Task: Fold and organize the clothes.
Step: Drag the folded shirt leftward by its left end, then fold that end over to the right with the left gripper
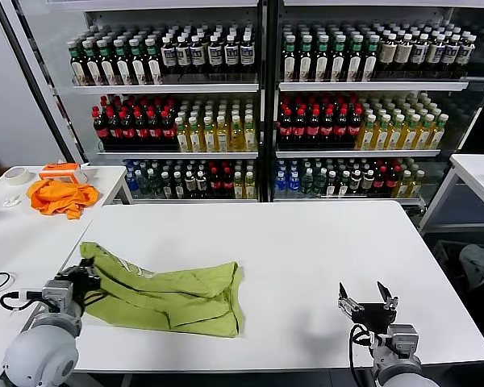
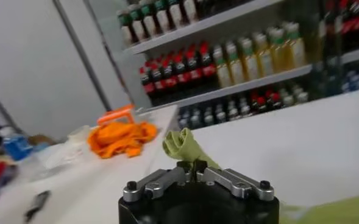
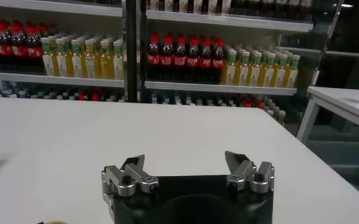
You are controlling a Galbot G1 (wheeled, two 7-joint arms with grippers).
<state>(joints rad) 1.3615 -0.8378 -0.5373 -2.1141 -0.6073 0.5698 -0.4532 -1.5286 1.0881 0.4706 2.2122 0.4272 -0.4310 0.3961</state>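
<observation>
Glass-front drinks cooler [image 1: 262,97] spans the rear, behind the tables: shelves packed w/ bottles in rows. Top row dark bottles w/ white caps, middle row red-label cola-type next to yellow and pale drinks, bottom row mixed blue, green, red. Labels too small to read.

White table [image 1: 323,258] in front of the robot. Second white table [image 1: 16,234] adjoins on the robot's left; a third white table [image 1: 480,173] sits far right.

Yellow-green T-shirt [image 1: 173,294] lies crumpled on the near-left part of the main table, partly bunched, one end drawn toward the left edge. Pale graphic partly visible on the showing side.

Left gripper [image 1: 82,284] at the table's near-left corner, fingers pinched together on a twisted corner of the shirt; left wrist view shows the fabric [image 2: 185,146] rising from between the closed tips.

Right gripper [image 1: 367,300] hovers low over the near-right part of the table, well apart from the shirt, fingers spread wide, holding nothing (right wrist view [image 3: 188,173]).

Orange cloth [image 1: 62,196] heaped on the left table; orange-and-white box [image 1: 60,171] just behind it; tape roll [image 1: 16,176] near.
</observation>
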